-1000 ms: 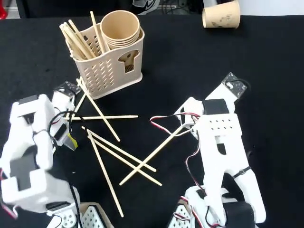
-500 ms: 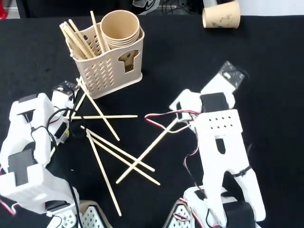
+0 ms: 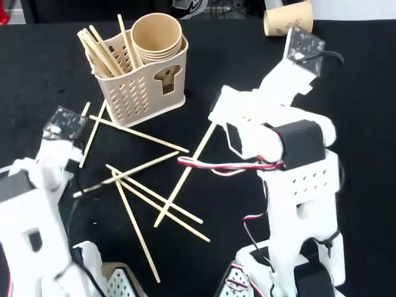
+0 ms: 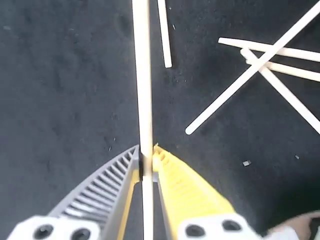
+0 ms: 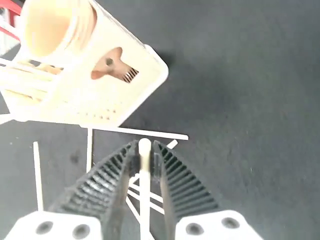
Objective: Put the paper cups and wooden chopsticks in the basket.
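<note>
High view: basket upright at the table's far left, holding stacked paper cups and a bundle of chopsticks. Lone cup on its side at the far edge. Loose chopsticks crisscrossed on the black table between the arms. Right gripper: jaws closed on one chopstick, near the basket. Left gripper: jaws pinching another chopstick, apparently raised off the table.
</note>
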